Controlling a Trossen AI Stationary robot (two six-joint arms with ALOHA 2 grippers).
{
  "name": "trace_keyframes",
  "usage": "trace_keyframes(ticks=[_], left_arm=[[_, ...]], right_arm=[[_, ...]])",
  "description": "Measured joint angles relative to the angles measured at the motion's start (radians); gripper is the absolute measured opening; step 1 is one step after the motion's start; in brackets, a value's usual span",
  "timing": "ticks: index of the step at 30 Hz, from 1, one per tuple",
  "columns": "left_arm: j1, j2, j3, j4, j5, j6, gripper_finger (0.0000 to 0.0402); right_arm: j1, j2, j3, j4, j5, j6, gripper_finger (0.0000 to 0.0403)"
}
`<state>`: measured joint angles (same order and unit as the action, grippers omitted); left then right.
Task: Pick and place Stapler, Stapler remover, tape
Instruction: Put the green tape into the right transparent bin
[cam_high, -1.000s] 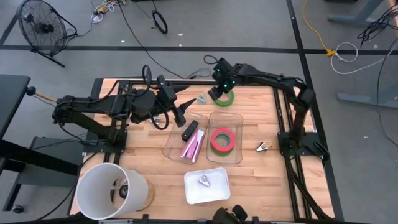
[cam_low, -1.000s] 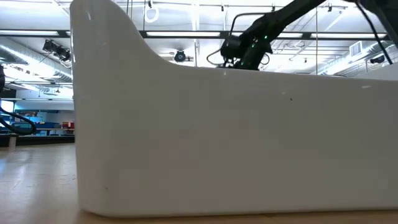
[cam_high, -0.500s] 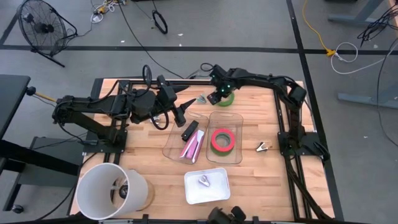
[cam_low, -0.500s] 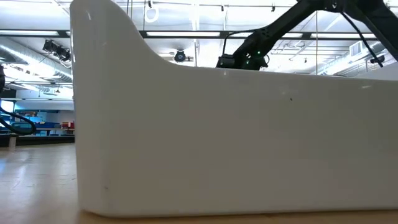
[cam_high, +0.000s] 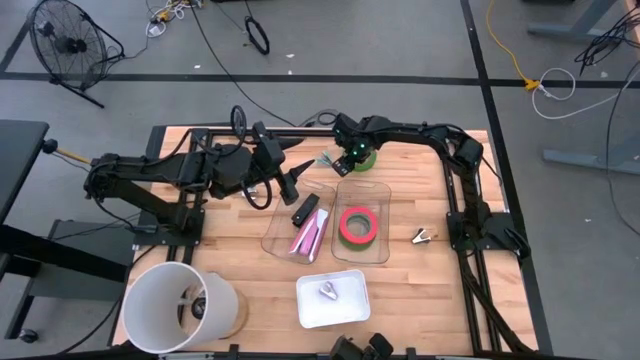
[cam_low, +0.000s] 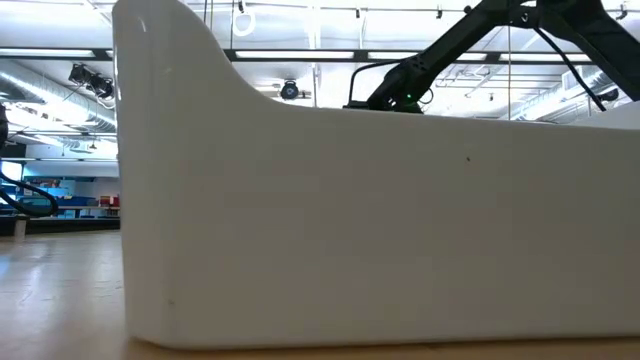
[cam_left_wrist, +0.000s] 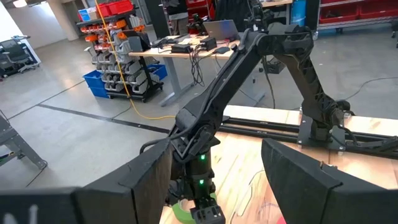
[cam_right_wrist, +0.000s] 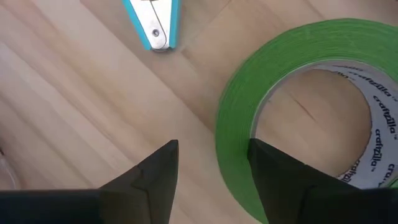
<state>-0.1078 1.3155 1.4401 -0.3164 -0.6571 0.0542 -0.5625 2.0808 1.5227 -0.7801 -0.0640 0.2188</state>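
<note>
The high camera is looking straight down on the whole wooden table (cam_high: 400, 290), both arms and the surrounding floor. The low camera is sitting at table-top height, facing level across the table, pressed close against a white tray (cam_low: 380, 230) wall that is filling most of its picture; above that wall it is catching the right arm (cam_low: 450, 50), which the high view is also showing. The left wrist camera is facing across the table toward that same arm and the room beyond. The right wrist camera is looking down, very near, on a green tape ring (cam_right_wrist: 249, 124) and bare wood.

right gripper (cam_right_wrist: 211, 171) low, jaws apart, left gripper (cam_high: 290, 186) waiting
</note>
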Motion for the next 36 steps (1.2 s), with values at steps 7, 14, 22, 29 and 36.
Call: trace_keyframes(ticks=[7,14,22,29,36], left_arm=[[0.000,0.000,0.000,-0.004,0.000,-0.001,0.0252],[0.000,0.000,0.000,-0.012,0.000,-0.022,0.0252],[0.005,0.000,0.000,-0.012,0.000,-0.023,0.0252],[0.006,0.000,0.000,-0.013,0.000,-0.025,0.0252],[0.011,0.000,0.000,-0.013,0.000,-0.025,0.0252]], right_arm=[[0.000,0.002,-0.001,-0.003,0.023,-0.021,0.0166],[0.000,0.003,-0.002,-0.016,0.032,-0.025,0.0130],[0.007,-0.013,-0.006,-0.033,0.036,-0.053,0.0191],[0.012,-0.015,-0.005,-0.048,0.040,-0.069,0.0246],[0.014,-0.017,0.002,-0.054,0.030,-0.070,0.0256]])
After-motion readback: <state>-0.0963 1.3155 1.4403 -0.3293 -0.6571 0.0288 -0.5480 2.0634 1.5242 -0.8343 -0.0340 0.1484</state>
